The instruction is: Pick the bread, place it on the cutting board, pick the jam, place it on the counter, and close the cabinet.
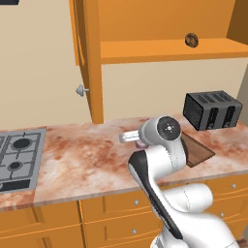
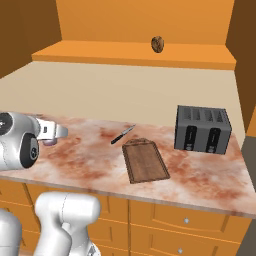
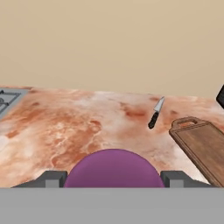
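The bread (image 1: pixel 191 39) (image 2: pixel 158 44) sits on the lower shelf of the cabinet (image 1: pixel 164 50), whose door (image 1: pixel 87 48) stands open. Flat on the counter (image 1: pixel 87 160) lies the cutting board (image 2: pixel 145 160) (image 3: pixel 203 148), with nothing on it. My gripper (image 3: pixel 113 179) (image 2: pixel 51 136) is shut on the purple jam (image 3: pixel 113 168) (image 2: pixel 49 142), holding it low over the counter, left of the board. In the left base view the arm covers most of the jam (image 1: pixel 141 144).
A black toaster (image 1: pixel 212 110) (image 2: pixel 202 129) stands at the back right of the counter. A knife (image 2: pixel 122 134) (image 3: pixel 155 113) lies just behind the board. The grey hob (image 1: pixel 17 155) takes up the counter's left end. Drawers run below.
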